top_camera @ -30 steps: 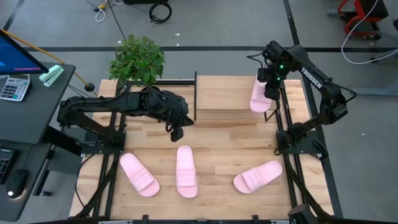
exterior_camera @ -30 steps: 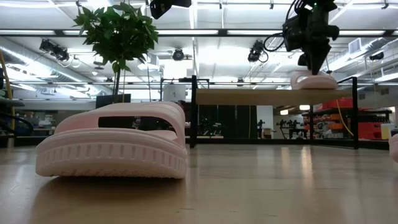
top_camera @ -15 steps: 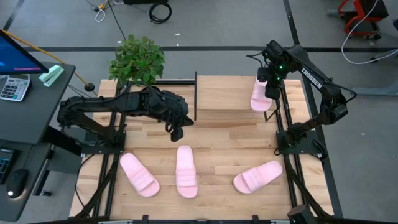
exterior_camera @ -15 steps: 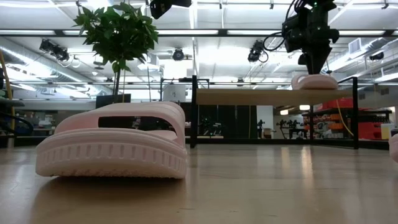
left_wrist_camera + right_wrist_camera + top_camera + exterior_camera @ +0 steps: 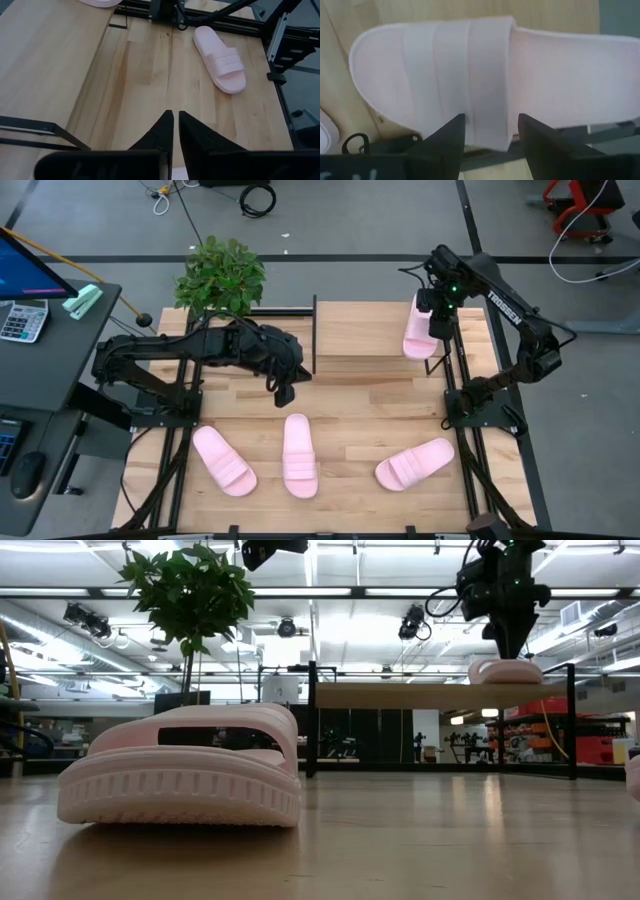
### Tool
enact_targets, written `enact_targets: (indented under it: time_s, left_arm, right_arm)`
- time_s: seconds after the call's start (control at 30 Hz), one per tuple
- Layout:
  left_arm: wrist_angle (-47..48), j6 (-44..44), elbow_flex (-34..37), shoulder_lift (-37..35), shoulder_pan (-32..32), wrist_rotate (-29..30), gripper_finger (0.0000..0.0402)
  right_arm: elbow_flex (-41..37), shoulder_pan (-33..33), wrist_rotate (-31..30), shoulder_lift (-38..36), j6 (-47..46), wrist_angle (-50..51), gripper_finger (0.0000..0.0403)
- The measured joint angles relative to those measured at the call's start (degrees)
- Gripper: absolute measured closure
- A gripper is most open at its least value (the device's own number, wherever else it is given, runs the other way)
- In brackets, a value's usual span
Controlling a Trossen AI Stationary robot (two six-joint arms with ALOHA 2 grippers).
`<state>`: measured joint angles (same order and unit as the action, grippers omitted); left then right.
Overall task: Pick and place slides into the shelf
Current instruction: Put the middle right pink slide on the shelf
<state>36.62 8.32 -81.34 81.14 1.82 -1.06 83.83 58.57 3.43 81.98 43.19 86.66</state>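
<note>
One sandal on the shelf, three on the table.

The right gripper [image 5: 437, 320] hovers over the sandal [image 5: 418, 332] at the shelf's [image 5: 360, 330] right end, fingers [image 5: 445, 137] spread, seemingly clear of its strap. The left gripper [image 5: 284, 392] hangs clenched and empty over the table [image 5: 350, 410], near three more sandals [image 5: 300, 456] in front.

bright, even light from ceiling strip lamps [image 5: 200, 592] glaring in the low view; soft shadows on the table [image 5: 350, 395]; close slide [image 5: 485, 80] slightly blurred.
</note>
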Motion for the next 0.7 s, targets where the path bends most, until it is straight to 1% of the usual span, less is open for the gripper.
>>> enact_targets:
  time_s: [0.2, 0.37, 0.53, 0.63, 0.7]
  left_arm:
    - [0.00, -0.06, 0.00, 0.00, 0.27, 0.00, 0.0373]
    - [-0.02, -0.58, 0.00, 0.00, 0.27, -0.01, 0.0366]
    - [-0.02, -0.66, 0.00, 0.02, 0.27, 0.00, 0.0363]
    - [-0.02, -0.67, 0.00, 0.02, 0.25, 0.74, 0.0366]
    - [-0.01, -1.26, -0.01, 0.02, 0.27, 2.32, 0.0369]
  right_arm:
    - [0.00, -1.01, 0.11, -1.85, -2.46, 0.06, 0.0213]
    - [0.00, -4.32, 0.25, -4.10, -2.64, 0.06, 0.0213]
    - [0.00, -11.21, 2.93, -6.69, -9.90, 0.55, 0.0213]
    - [0.00, -17.66, 2.96, -8.64, -12.47, 0.97, 0.0212]
    - [0.00, -22.41, 1.57, -10.06, -14.24, 0.95, 0.0211]
